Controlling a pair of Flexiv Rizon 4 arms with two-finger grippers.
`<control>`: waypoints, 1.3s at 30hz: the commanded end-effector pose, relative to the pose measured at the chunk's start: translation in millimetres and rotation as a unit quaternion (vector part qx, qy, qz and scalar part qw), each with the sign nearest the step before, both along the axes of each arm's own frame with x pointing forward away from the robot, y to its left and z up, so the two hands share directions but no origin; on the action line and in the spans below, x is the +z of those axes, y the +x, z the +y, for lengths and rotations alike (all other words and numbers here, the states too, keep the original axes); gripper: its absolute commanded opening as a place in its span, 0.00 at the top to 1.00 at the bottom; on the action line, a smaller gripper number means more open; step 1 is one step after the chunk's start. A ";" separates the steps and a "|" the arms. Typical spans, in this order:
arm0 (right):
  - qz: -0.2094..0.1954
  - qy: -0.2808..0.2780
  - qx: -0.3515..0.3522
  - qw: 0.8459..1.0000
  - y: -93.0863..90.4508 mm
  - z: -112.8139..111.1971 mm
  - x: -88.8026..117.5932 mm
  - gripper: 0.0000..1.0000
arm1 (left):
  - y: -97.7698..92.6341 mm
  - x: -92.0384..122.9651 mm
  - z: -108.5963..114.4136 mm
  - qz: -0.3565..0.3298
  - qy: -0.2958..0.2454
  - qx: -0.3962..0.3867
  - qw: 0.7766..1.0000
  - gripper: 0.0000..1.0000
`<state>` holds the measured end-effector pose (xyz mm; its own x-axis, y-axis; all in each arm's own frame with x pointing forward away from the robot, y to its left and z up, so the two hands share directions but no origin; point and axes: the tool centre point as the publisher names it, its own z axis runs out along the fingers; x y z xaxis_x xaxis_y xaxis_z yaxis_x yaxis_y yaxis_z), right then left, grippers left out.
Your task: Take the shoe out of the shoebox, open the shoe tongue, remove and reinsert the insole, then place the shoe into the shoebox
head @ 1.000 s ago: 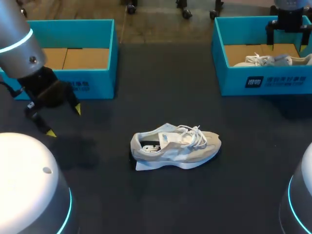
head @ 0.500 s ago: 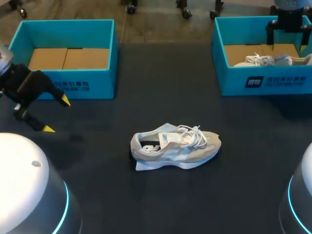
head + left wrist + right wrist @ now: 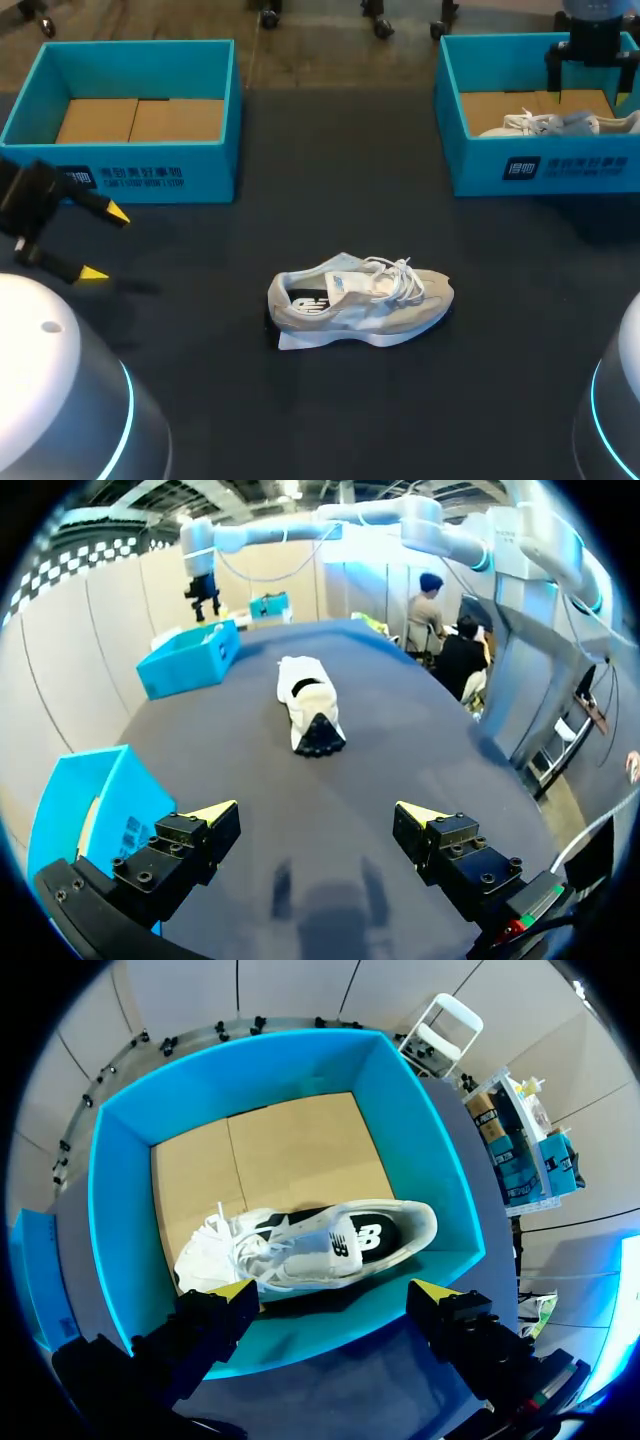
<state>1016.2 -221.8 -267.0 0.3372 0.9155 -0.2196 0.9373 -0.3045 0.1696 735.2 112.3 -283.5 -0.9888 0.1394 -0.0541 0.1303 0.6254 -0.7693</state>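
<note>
A beige and white shoe [image 3: 360, 300] stands upright in the middle of the dark table, laces up, with a white sole edge showing under its heel. My left gripper [image 3: 106, 243] hangs open and empty at the table's left edge, far from that shoe. In the left wrist view the shoe [image 3: 310, 705] lies well ahead of the open left gripper [image 3: 318, 815]. My right gripper [image 3: 333, 1290] is open above the right blue shoebox [image 3: 110, 1260], over a second white shoe [image 3: 310, 1245] lying inside. In the head view that box [image 3: 540, 165] and shoe [image 3: 555, 123] are at the back right.
An empty blue shoebox [image 3: 200, 180] with a cardboard floor stands at the back left, just beyond my left gripper; in the left wrist view its corner [image 3: 80, 800] is beside the left finger. My two arm bases fill the near corners.
My left arm has swung back to the left, away from the middle of the table, its gripper still open. The shoe and my right arm have not moved.
</note>
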 end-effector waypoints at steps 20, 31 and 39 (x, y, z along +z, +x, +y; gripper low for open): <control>0.000 0.000 0.001 1.000 0.1 -0.1 0.2 0.00 | 1.2 -71.2 -33.8 0.033 -0.178 0.003 0.983 0.00; 0.000 0.000 0.001 1.000 0.1 -0.1 0.2 0.00 | -7.1 -96.1 -50.4 0.025 -0.206 0.018 0.978 0.00; 0.000 0.000 0.001 1.000 0.1 -0.1 0.2 0.00 | -9.5 -97.0 -50.7 0.019 -0.198 0.024 0.980 0.00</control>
